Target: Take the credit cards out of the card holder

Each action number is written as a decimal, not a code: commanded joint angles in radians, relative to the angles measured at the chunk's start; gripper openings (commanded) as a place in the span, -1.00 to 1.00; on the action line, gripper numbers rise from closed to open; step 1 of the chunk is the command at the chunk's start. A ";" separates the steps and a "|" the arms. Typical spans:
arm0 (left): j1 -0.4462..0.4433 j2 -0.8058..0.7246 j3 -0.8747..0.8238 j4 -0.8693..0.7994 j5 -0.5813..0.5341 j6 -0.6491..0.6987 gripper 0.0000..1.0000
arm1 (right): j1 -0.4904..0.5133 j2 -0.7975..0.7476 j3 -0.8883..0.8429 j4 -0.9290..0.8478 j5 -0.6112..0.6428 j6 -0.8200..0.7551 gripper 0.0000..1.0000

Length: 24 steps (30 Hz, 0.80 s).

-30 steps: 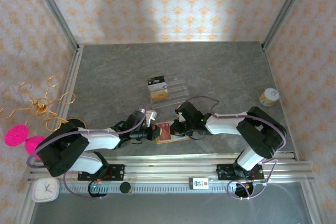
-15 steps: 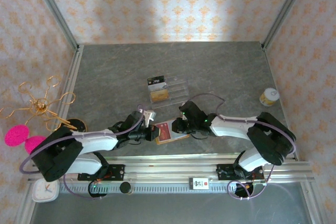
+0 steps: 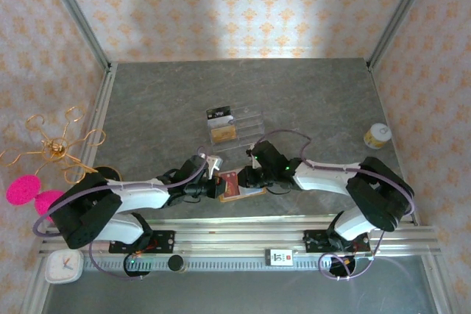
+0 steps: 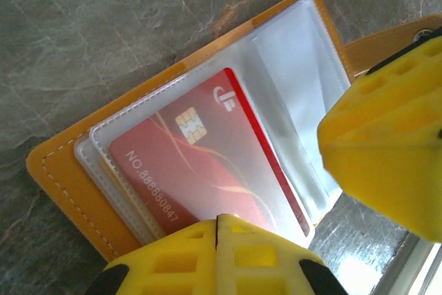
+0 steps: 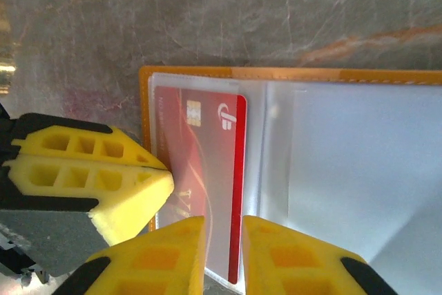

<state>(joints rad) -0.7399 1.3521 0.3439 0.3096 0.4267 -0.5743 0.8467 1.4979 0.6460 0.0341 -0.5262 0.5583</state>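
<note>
The right pincer (image 5: pixel 222 229), clenched a second ago, now stands slightly parted over the red plastic chip card (image 5: pixel 200 157); the card stays sleeved in the open orange-tan leather card holder (image 5: pixel 276 72) at the grey stone-patterned table's (image 5: pixel 276 5) six o'clock; the left pincer (image 4: pixel 217 222) is clenched at the holder's nine o'clock edge; I judge extraction only beginning.

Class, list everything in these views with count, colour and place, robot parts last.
card holder: one, orange-tan, open, near middle of the table
credit card: one, red, in the holder's clear sleeve
acrylic stand: one, clear, holding cards, behind the holder
jar: one, pale yellow, table's right edge
wire stand: one, gold, left of table
puffs: two, pink, beside wire stand
clock: one, white, near-left corner
left jaws: one pair, yellow, shut, at holder's edge
right jaws: one pair, yellow, slightly apart over the card
</note>
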 commanded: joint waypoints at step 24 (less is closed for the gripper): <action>-0.003 0.088 -0.030 0.020 0.001 0.008 -1.00 | 0.000 0.057 0.001 0.021 0.005 0.003 -0.58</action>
<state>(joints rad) -0.7399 1.3998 0.3435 0.3927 0.4351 -0.5747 0.8455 1.5707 0.6498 0.0673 -0.5537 0.5571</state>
